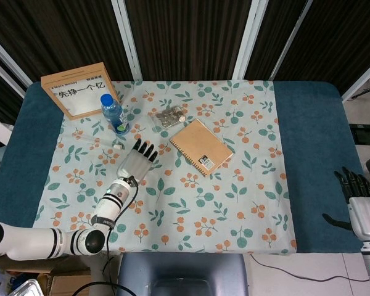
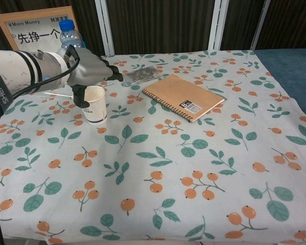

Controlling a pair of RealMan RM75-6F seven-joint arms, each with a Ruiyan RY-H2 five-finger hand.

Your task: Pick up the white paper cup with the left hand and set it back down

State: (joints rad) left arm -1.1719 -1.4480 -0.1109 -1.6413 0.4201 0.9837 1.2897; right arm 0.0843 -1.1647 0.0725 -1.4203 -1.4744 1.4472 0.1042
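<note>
White paper cup (image 2: 94, 104) stands on the bench; left robot hand (image 2: 89, 71) hovers over it, fingers spread, gripping nothing; lift not begun.

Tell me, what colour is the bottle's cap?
Blue. The bottle cap shows best in the head view.

A blue-capped water bottle (image 1: 114, 114) stands beside a framed sign (image 1: 78, 90) at the back left; a clear packet (image 1: 167, 117) lies near a brown spiral notebook (image 1: 201, 147) on the floral tablecloth (image 1: 234, 203).
</note>
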